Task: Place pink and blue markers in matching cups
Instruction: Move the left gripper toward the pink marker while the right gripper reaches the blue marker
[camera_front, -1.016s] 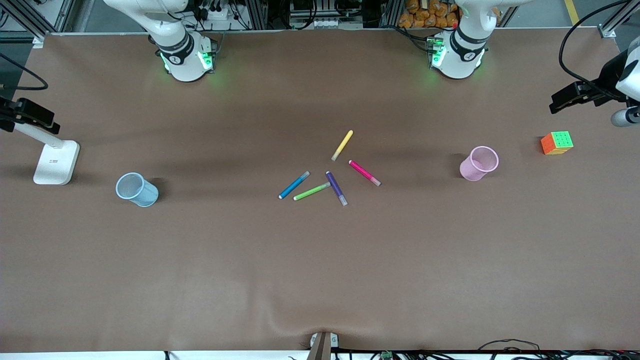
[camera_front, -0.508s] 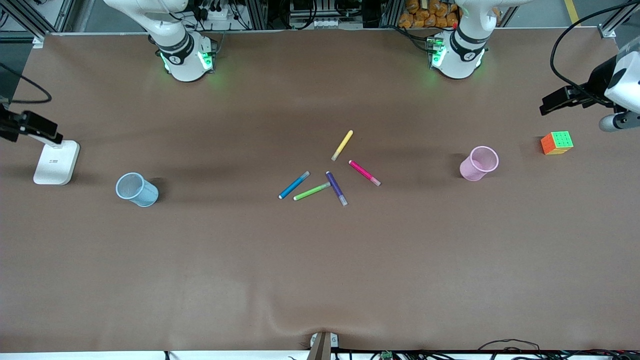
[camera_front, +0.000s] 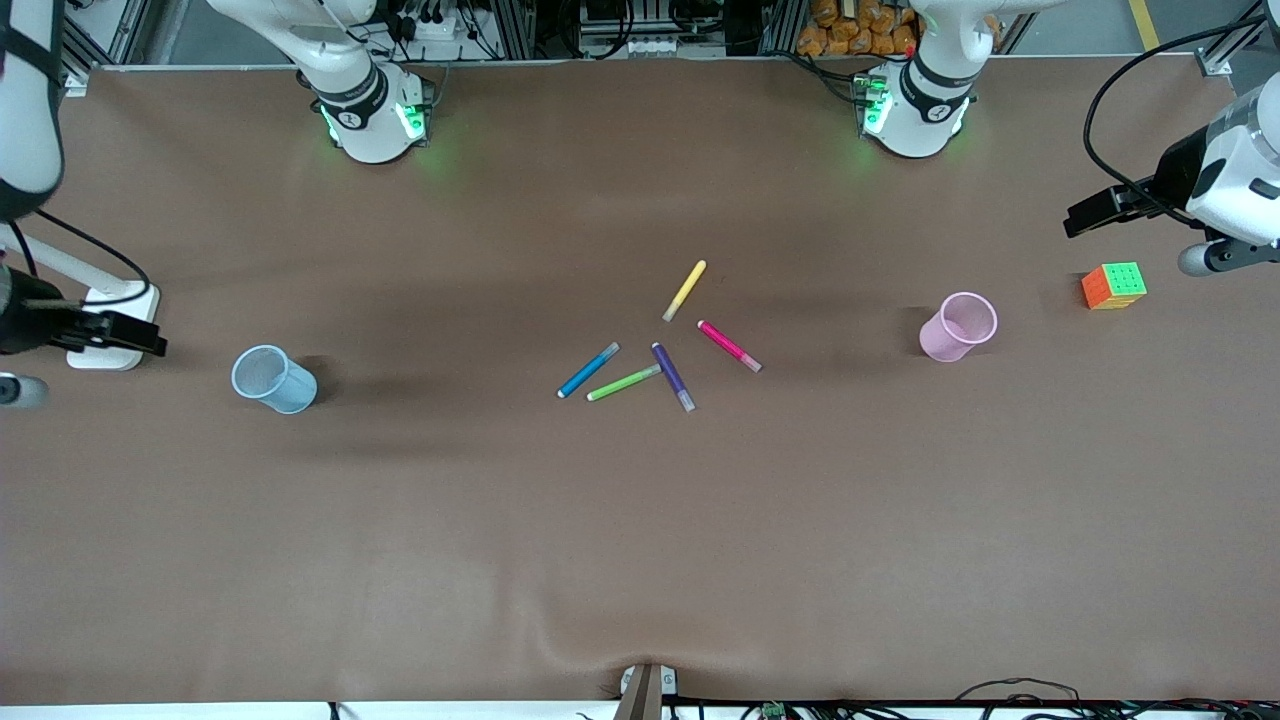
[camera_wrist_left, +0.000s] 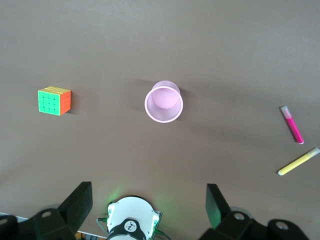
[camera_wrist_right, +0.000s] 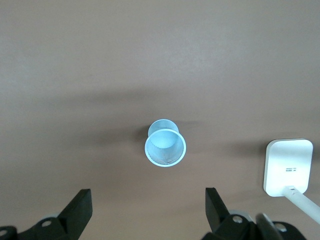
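Both claws, left claw (camera_wrist_left: 150, 207) and right claw (camera_wrist_right: 148, 209), spread empty, have swung inward; markers unmoved.

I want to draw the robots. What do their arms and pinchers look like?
Both arms are glossy white with black bands at the joints. Each round white base has a black ring and glowing green lights. The left gripper and right gripper have chunky black fingers. Black cables loop off the wrists.

Five slim felt-tip markers lie on the table: one blue (camera_front: 588, 370), one magenta-pink (camera_front: 729, 346), one green (camera_front: 623, 383), one purple (camera_front: 673, 377), one yellow (camera_front: 685, 290). Two small tapered plastic cups stand there, one light blue mesh (camera_front: 272, 379), one pale pink (camera_front: 960, 326). There is one multicoloured puzzle cube (camera_front: 1113, 286) and one white lamp base (camera_front: 108, 328).
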